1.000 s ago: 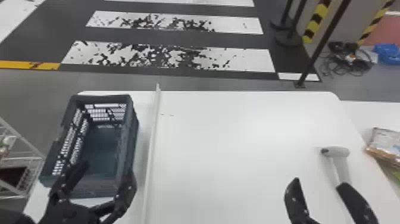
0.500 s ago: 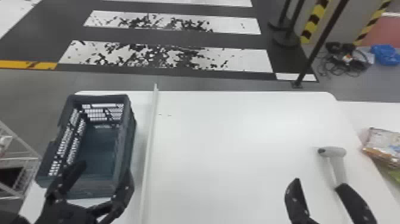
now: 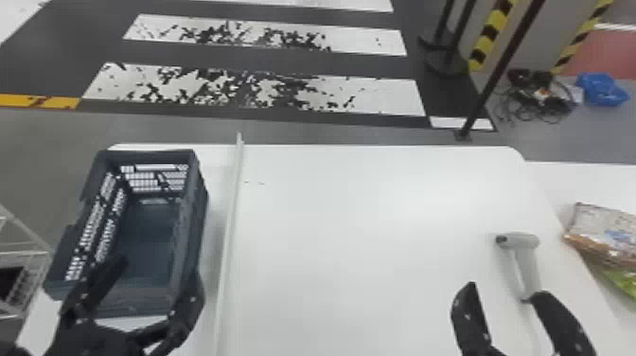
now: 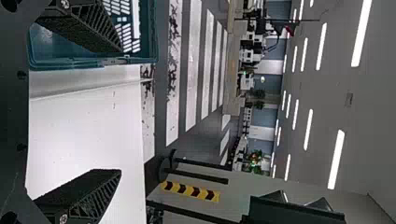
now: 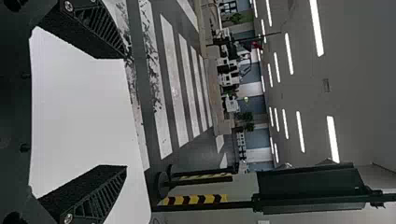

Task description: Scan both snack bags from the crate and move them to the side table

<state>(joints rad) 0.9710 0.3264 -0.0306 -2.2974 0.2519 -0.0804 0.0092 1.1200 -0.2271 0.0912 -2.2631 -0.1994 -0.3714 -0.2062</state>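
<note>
In the head view, both snack bags lay on the side table (image 3: 568,184), past the right edge of the table (image 3: 378,213): a brown-and-white bag (image 3: 605,232), with a green bag (image 3: 621,281) showing along its near edge. The crate (image 3: 201,208) sat along the table's left edge, and a pale strip (image 3: 230,213) ran beside it from the far edge toward the near one. The left pincer (image 3: 157,272) stood at the crate's near end, its fingers spread wide with nothing between them. The right pincer (image 3: 503,291), also open and holding nothing, was near the table's near right corner. Just beside it lay the scanner (image 3: 527,260); whether they touched could not be told.
</note>
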